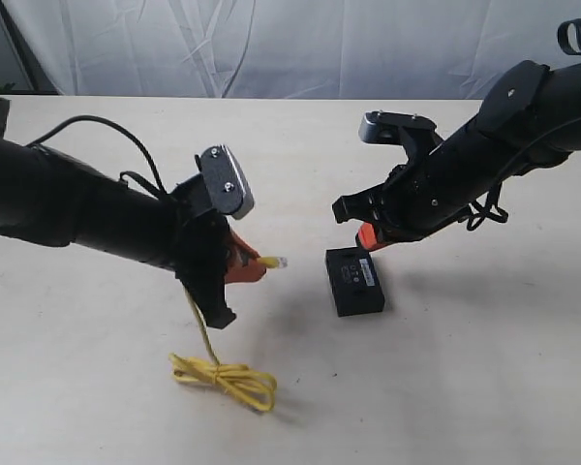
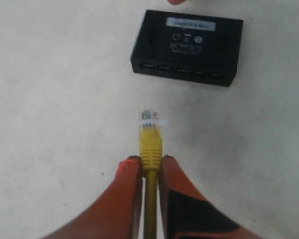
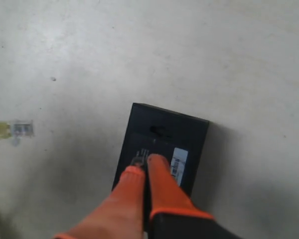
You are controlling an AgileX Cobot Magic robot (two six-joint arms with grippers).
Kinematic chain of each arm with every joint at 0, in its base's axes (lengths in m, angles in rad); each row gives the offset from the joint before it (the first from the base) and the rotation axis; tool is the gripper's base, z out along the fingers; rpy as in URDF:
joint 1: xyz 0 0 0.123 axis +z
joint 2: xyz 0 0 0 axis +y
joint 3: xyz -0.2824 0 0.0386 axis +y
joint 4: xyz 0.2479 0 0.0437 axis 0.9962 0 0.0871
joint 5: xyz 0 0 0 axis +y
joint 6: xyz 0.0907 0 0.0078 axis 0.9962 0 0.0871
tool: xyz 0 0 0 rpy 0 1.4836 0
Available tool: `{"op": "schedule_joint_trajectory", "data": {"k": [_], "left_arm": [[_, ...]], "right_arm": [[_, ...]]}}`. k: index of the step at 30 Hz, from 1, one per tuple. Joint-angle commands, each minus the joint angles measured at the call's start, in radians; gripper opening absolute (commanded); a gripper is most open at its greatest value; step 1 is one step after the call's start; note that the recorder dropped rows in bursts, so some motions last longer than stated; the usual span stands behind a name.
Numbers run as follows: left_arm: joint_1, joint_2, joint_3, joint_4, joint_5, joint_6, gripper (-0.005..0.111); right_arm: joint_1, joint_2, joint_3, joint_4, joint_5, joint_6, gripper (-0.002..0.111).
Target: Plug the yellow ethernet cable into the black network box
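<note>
Clearly thin yellow ethernet cable (image 2: 150,144), clear plug, flat rectangular black network box (image 2: 188,47)

A robotics lab setup is showing here. A white fabric backdrop (image 1: 271,48) is hanging behind a plain pale counter (image 1: 484,387), with two black robot arms reaching over it.

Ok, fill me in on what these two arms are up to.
The left gripper is shut on the yellow ethernet cable just behind its clear plug, holding the plug above the table and aimed at the port side of the black network box. A gap remains, so nothing is plugged in yet. The rest of the cable hangs down to a bundled loop on the table. The right gripper, fingers together, is over the top of the box, not touching it.
</note>
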Motion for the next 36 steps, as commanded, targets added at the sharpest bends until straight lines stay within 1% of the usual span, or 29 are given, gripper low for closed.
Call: {"op": "schedule_joint_trajectory", "data": {"k": [1, 7, 8, 10, 14, 16, 21, 27, 29, 30, 31, 32, 33, 35, 36], "left_arm": [[-0.001, 0.073, -0.02, 0.018, 0.02, 0.025, 0.0], [-0.001, 0.146, -0.075, 0.023, 0.023, 0.025, 0.0], [-0.001, 0.151, -0.075, 0.023, 0.023, 0.025, 0.002], [-0.001, 0.156, -0.075, 0.043, 0.02, 0.025, 0.011], [-0.001, 0.156, -0.075, 0.056, 0.02, 0.025, 0.042], [-0.001, 0.156, -0.075, 0.062, 0.02, 0.025, 0.049], [-0.001, 0.123, -0.075, 0.067, 0.02, 0.025, 0.056], [-0.001, 0.035, -0.075, 0.078, -0.018, 0.001, 0.057], [-0.001, -0.017, -0.075, 0.157, -0.065, -0.115, 0.057], [-0.001, -0.048, -0.075, 0.271, -0.089, -0.235, 0.057], [-0.001, -0.058, -0.075, 0.323, -0.089, -0.285, 0.056], [-0.001, -0.076, -0.075, 0.46, -0.089, -0.423, 0.055], [-0.001, -0.078, -0.075, 0.514, -0.089, -0.479, 0.054], [-0.001, -0.079, -0.118, 0.807, -0.02, -0.801, 0.054], [-0.001, -0.079, -0.144, 0.903, 0.008, -0.907, 0.054]], "right_arm": [[0.002, -0.003, 0.002, -0.007, -0.011, -0.003, -0.001], [0.002, -0.003, 0.002, -0.007, -0.014, -0.003, -0.001], [0.002, -0.003, 0.002, -0.007, -0.014, -0.003, -0.001], [0.002, -0.003, 0.002, -0.007, -0.015, -0.003, -0.001], [0.002, -0.003, 0.002, -0.007, -0.019, -0.003, -0.001], [0.002, -0.003, 0.002, -0.007, -0.019, -0.003, -0.001], [0.002, -0.003, 0.002, -0.007, -0.019, -0.003, -0.001], [0.002, -0.003, 0.002, -0.007, -0.014, -0.003, -0.001], [0.002, -0.003, 0.002, -0.007, -0.014, -0.003, -0.001], [0.002, -0.003, 0.002, -0.007, -0.014, -0.003, -0.001], [0.002, -0.003, 0.002, -0.007, -0.014, -0.003, -0.001], [0.002, -0.003, 0.002, -0.007, -0.008, -0.003, -0.001], [0.002, -0.003, 0.002, -0.007, -0.003, -0.003, -0.001], [0.0, -0.003, 0.002, -0.056, 0.018, 0.005, -0.001], [-0.002, -0.003, 0.002, -0.076, 0.018, 0.024, -0.001]]}}
